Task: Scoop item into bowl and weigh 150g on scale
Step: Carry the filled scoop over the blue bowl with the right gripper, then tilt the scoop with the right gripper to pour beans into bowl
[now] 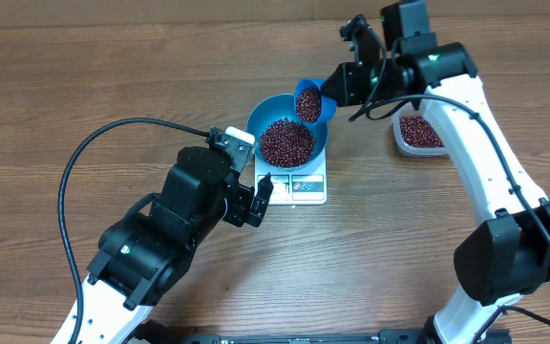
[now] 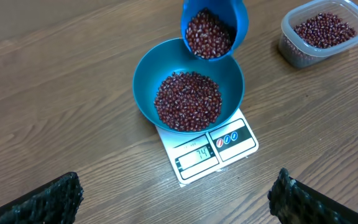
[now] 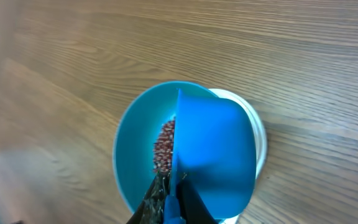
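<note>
Beans (image 1: pixel 285 141) heaped in bowl (image 1: pixel 256 119) on scale (image 1: pixel 306 188); loaded scoop (image 1: pixel 310 100), clamped by its handle in right gripper (image 1: pixel 340 84), tilts over bowl's far-right rim, mouth toward centre; left gripper (image 1: pixel 260 199) wide, empty, beside scale.

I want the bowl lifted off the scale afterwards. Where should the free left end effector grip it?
Probably pinch the bowl's bare left rim from above, straddling the wall: the beans heap in the middle, and the scoop hangs over the far right rim.

Overhead looks straight down; both wrist views share the bowl (image 2: pixel 146 78), right nearest.
</note>
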Controlling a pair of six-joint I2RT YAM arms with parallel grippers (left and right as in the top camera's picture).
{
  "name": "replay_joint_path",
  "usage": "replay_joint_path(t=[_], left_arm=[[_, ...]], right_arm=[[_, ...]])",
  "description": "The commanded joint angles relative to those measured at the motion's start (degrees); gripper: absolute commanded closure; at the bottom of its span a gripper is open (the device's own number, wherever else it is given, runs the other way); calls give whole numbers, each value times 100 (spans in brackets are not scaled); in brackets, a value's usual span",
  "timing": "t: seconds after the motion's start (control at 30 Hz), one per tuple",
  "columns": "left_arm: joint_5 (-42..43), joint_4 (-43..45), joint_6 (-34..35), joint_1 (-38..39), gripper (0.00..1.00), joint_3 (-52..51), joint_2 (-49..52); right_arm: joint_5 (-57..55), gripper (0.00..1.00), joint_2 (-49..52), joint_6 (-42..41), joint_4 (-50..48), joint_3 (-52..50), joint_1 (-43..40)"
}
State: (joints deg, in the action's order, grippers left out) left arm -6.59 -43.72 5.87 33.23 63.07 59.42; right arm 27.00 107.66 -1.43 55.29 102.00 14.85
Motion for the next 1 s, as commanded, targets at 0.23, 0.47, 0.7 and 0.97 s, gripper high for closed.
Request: replay_joint_path(t=[0.23, 0.47, 0.7, 0.97], left_arm=[[50, 17, 57, -26, 0, 24, -17], [50, 17, 57, -26, 1, 24, -17], [50, 17, 57, -26, 1, 24, -17], [48, 17, 57, -26, 1, 24, -17]], right_arm=[[-1810, 96, -70, -7, 4, 201, 973], [-3021, 96, -70, -4, 50, 201, 1521], [-3252, 96, -70, -7, 50, 201, 1700], [-3252, 96, -70, -4, 50, 201, 1703]])
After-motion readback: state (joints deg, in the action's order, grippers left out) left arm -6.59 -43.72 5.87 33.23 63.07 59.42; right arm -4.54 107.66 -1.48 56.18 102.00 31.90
